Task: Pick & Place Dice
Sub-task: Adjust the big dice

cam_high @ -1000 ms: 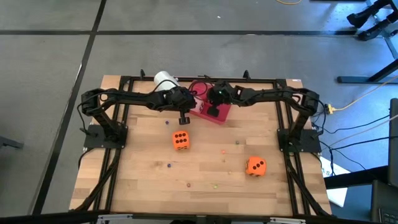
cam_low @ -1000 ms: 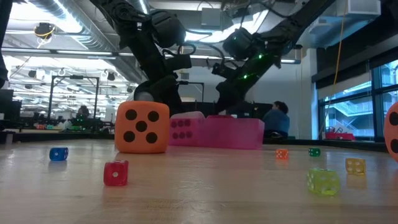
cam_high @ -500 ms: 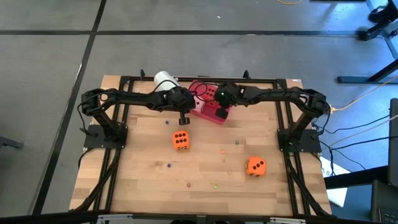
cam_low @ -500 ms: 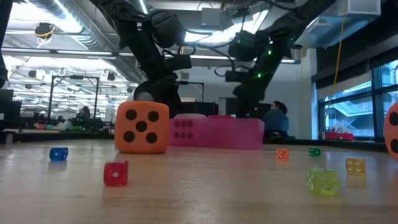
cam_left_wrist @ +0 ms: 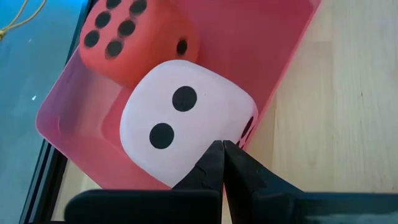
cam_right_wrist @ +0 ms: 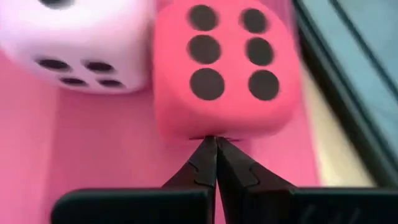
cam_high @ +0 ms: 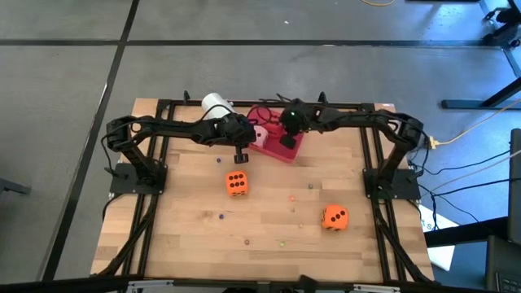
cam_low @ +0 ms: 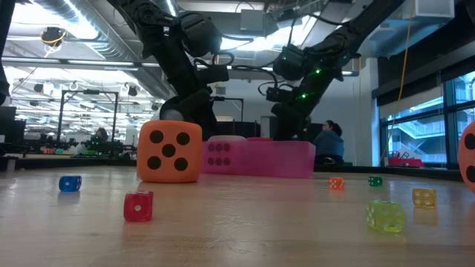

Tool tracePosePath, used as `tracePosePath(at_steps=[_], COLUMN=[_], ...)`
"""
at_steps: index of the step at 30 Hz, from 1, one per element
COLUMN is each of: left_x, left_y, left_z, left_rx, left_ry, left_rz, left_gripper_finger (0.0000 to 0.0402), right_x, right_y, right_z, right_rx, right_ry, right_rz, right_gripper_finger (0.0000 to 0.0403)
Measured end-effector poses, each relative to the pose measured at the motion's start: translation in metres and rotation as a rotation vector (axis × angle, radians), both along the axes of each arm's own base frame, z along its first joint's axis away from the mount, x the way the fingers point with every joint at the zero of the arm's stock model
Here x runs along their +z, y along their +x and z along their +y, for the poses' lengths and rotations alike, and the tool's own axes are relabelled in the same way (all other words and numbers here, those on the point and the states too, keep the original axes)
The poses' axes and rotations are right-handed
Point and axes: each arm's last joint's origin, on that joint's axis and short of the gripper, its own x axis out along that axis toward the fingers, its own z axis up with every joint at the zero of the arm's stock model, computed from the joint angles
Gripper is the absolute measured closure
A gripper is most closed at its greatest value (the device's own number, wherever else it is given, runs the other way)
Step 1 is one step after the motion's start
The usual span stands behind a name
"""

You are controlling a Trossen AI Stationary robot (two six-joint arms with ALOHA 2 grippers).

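Observation:
The pink die (cam_left_wrist: 180, 124) and the red die (cam_left_wrist: 134, 40) sit side by side inside the red-pink tray (cam_high: 272, 150), which stands at the table's far middle. One orange die (cam_high: 237, 183) rests on the table near the tray, and another (cam_high: 334, 217) lies toward the right near corner. My left gripper (cam_high: 241, 155) is shut and hovers between the tray and the nearer orange die. My right gripper (cam_high: 288, 140) is shut above the tray, with its tips (cam_right_wrist: 214, 146) at the red die (cam_right_wrist: 224, 74). My right gripper points its shut fingertips at one edge of the red die (cam_right_wrist: 211, 132), below its six-pip face, slanting down from above. I cannot tell whether they touch it. The die sits on the tray floor beside the pink die (cam_right_wrist: 81, 43).
A white cup (cam_high: 216, 104) lies at the far edge, left of the tray. Several tiny dice are scattered on the near half of the table, such as a blue one (cam_low: 70, 183), a red one (cam_low: 138, 206) and a yellow-green one (cam_low: 384, 216). Black frame rails run along the table's sides.
My right gripper has shifted a little toward the table's right edge while staying over the tray. The dice in the tray have shifted.

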Motion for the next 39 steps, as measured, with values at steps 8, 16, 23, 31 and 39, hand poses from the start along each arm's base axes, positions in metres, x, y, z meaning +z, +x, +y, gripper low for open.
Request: tracePosePath(at_steps=[8, 16, 23, 31, 39], left_x=[0.001, 0.002, 0.002, 0.007, 0.007], left_y=[0.001, 0.002, 0.002, 0.007, 0.007], left_z=[0.0, 0.0, 0.0, 0.001, 0.0], left_rx=[0.0, -0.012, -0.018, -0.044, -0.063], left_ry=[0.004, -0.002, 0.004, 0.006, 0.004], left_rz=[-0.013, -0.029, -0.032, -0.102, -0.108], left_gripper_finger=[0.0398, 0.0398, 0.0398, 0.0398, 0.0398], right_x=[-0.023, -0.022, -0.016, -0.02, -0.026], right_y=[0.009, 0.017, 0.023, 0.02, 0.014], right_z=[-0.007, -0.012, -0.014, -0.011, -0.007], right_rx=[0.06, 0.066, 0.097, 0.1, 0.068], right_ry=[0.024, -0.055, -0.111, -0.079, -0.011], right_rz=[-0.01, -0.084, -0.149, -0.104, -0.034], right_gripper_finger=[0.0397, 0.0397, 0.0397, 0.0397, 0.0397])
